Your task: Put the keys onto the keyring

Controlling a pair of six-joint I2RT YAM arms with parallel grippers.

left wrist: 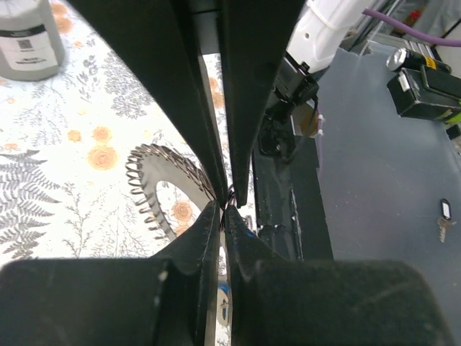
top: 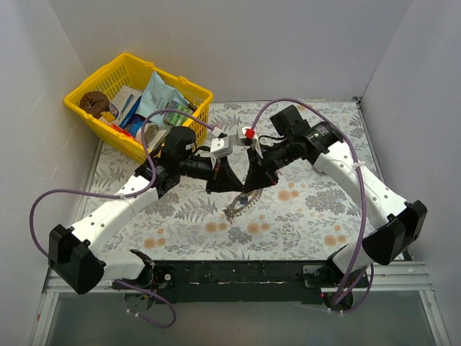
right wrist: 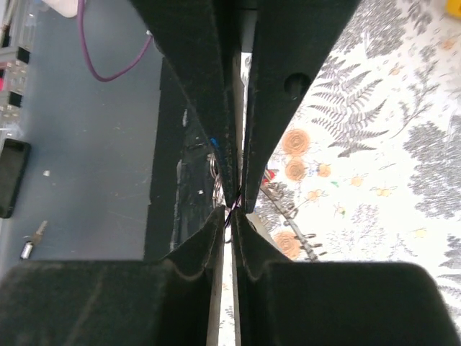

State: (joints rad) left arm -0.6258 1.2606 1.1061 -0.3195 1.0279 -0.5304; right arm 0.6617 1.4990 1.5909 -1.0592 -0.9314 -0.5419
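The keyring (top: pixel 238 207), a flat silvery ring with a toothed rim, hangs tilted well above the floral table under the two meeting grippers. It also shows in the left wrist view (left wrist: pixel 155 189) and the right wrist view (right wrist: pixel 295 220). My left gripper (top: pixel 232 189) is shut (left wrist: pixel 227 209), pinching a thin wire loop. A blue-headed key (left wrist: pixel 223 303) shows through the gap below its fingers. My right gripper (top: pixel 250 190) is shut (right wrist: pixel 232 213) at the keyring's rim, tip to tip with the left one. A red key head (right wrist: pixel 268 175) sits by the rim. What exactly each tip pinches is hidden.
A yellow basket (top: pixel 92 85) of packets stands at the back left. A grey cylinder (left wrist: pixel 29 40) stands on the table. White walls close the back and sides. A loose key (left wrist: pixel 444 216) lies on the grey floor past the table's near edge.
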